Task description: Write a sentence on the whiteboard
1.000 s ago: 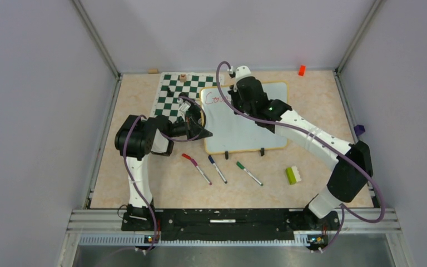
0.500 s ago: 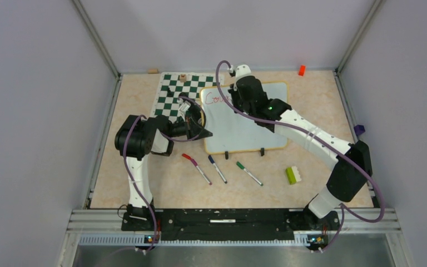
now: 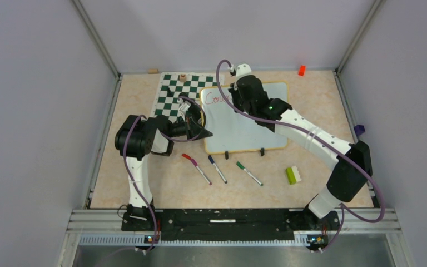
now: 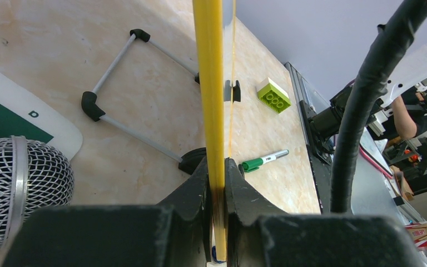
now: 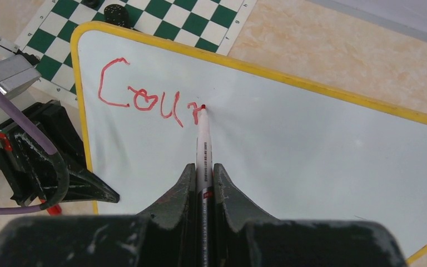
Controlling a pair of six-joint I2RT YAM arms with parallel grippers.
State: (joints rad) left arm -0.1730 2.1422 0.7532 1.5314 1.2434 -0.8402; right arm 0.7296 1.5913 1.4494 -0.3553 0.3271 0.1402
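The whiteboard (image 3: 239,130) with its yellow rim lies at the table's middle, partly over the chessboard mat. My left gripper (image 3: 201,132) is shut on the whiteboard's yellow rim (image 4: 211,83) at its left edge. My right gripper (image 5: 203,173) is shut on a red marker (image 5: 203,146) whose tip touches the whiteboard (image 5: 311,150). The sentence (image 5: 150,103) reads "Cour" in red near the board's top left corner; it also shows in the top view (image 3: 218,99). The marker tip rests at the top of the "r".
A green-and-white chessboard mat (image 3: 172,94) with chess pieces lies under the board's left part. Purple (image 3: 195,167), blue (image 3: 217,168) and green (image 3: 249,173) markers lie in front of the board. A green-and-white brick (image 3: 293,175) lies right of them. A red block (image 3: 301,70) sits far back.
The right gripper has shifted slightly right along the top of the board as the red writing grew by a stroke. The left arm has not moved.
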